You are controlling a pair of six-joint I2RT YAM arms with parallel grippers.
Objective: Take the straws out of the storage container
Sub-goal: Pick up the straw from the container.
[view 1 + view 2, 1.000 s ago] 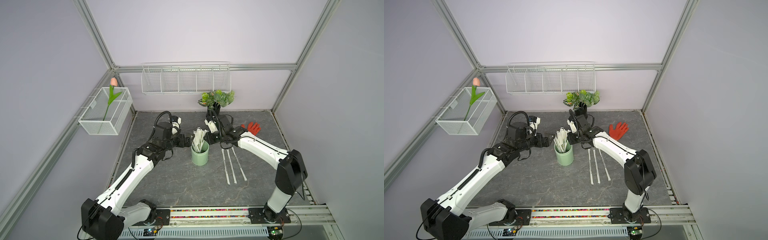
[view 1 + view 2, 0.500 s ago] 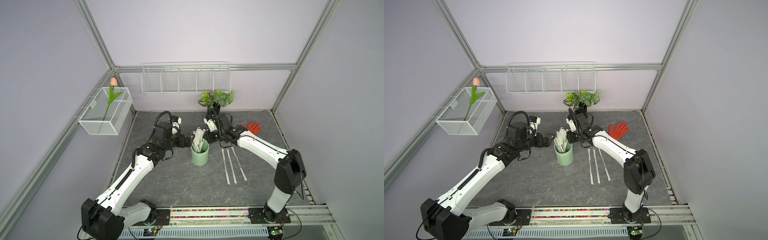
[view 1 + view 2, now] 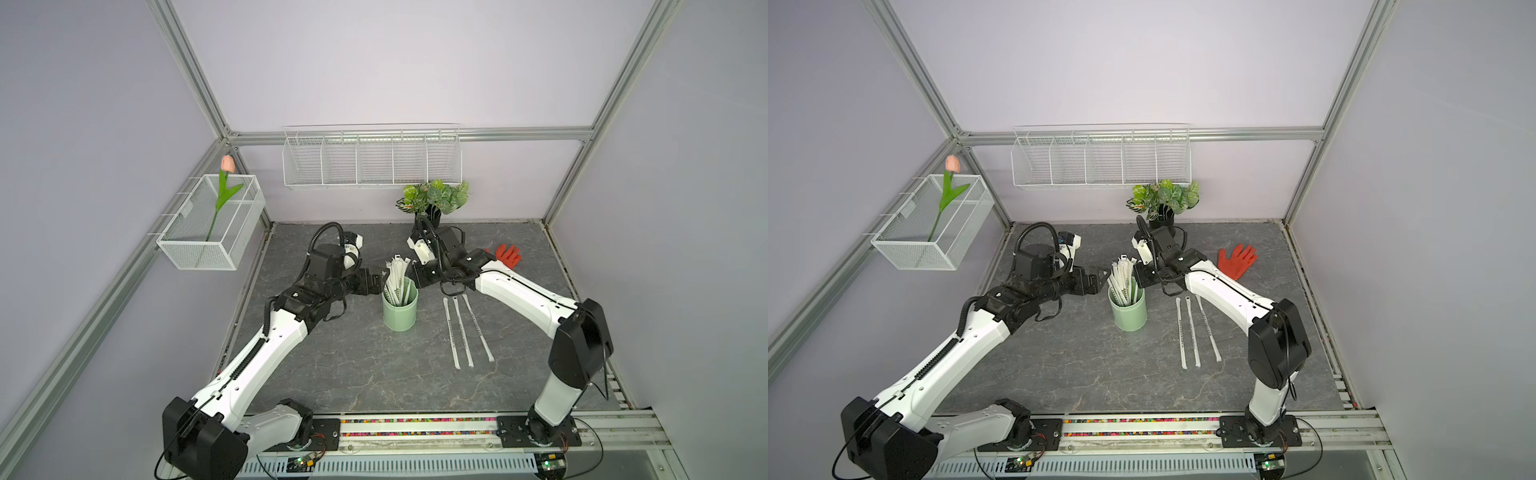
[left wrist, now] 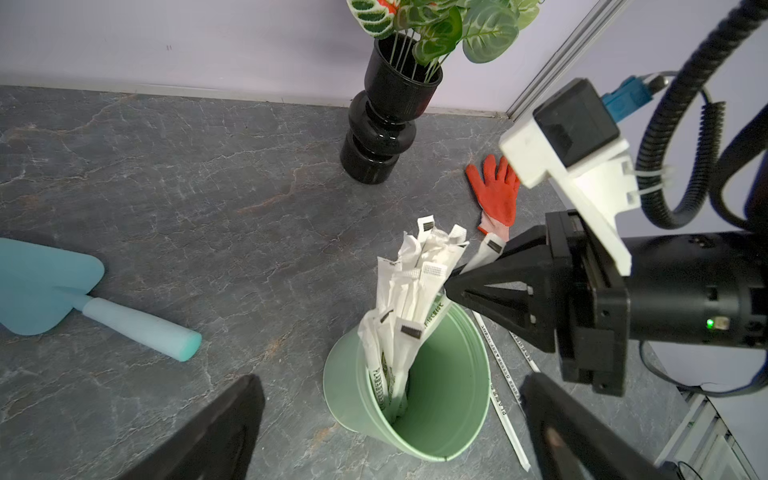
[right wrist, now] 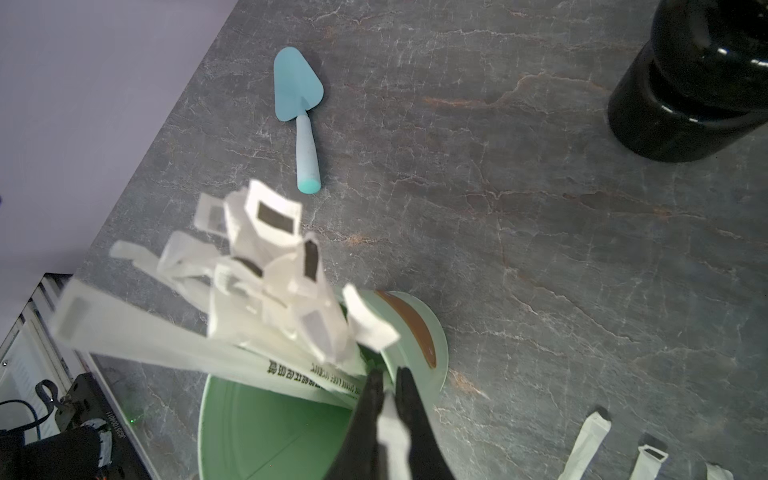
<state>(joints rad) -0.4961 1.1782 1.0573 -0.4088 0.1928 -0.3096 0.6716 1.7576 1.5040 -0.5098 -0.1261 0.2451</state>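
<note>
1. The straws (image 3: 397, 282) stand bunched and leaning in the storage container (image 3: 400, 320), in the middle of the desk (image 3: 332, 374).
2. The right tool (image 5: 388, 374) is clamped on a single straw (image 5: 390, 428) at the container's rim.
3. The left tool (image 4: 392, 380) stands wide apart, just beside the bundle on the opposite side.
4. Three loose straws (image 3: 463, 328) lie near on the right arm's side; a black vase (image 4: 386, 124), red glove (image 4: 496, 195) and blue trowel (image 5: 299, 95) sit farther off.
</note>
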